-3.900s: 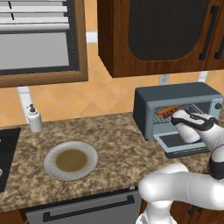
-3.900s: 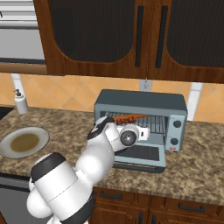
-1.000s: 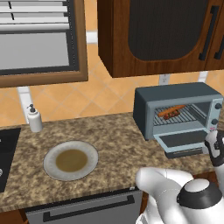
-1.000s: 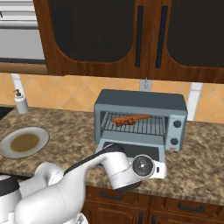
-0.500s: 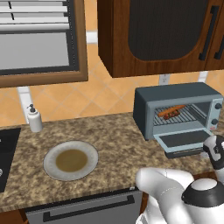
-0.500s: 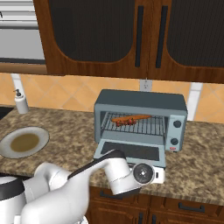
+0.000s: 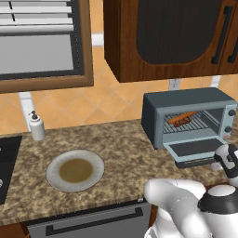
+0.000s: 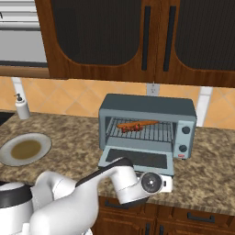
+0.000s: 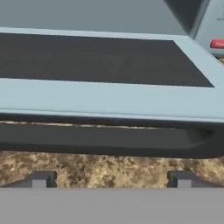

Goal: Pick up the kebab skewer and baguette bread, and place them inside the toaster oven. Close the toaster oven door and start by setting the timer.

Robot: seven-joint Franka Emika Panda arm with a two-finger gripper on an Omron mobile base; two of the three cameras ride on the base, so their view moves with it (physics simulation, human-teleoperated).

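Speckled brown granite counter (image 7: 121, 153) under dark wood cabinets (image 8: 137, 36), orange tile wall behind. Gripper (image 9: 111, 179) sits low at the counter's front edge, jaws spread wide and holding nothing, tips apart with bare counter between them. Straight ahead of the tips and just above: the dark bar handle (image 9: 109, 140) of the oven door (image 9: 109, 94), not touched. Door lies dropped flat, dark glass panel facing up, blue-grey frame around it. Beyond the door, further from the hand, the oven (image 8: 148, 124) stands open; on its wire rack (image 8: 142, 131) lie the bread (image 8: 144, 122) and skewer (image 8: 130, 127), close together, skewer nearer the front, whether they touch is too small to tell. Oven knobs (image 8: 184, 139) ahead and to the hand's right; a small red spot (image 9: 217, 43) on the oven front shows at the upper right of the hand view. Far off to the hand's left: round grey plate (image 7: 75, 170) with a brown centre, on the counter. Past it, by the wall, a white soap dispenser (image 7: 36, 125). White arm (image 8: 117, 183) bends low in front of the oven door in the right base view.
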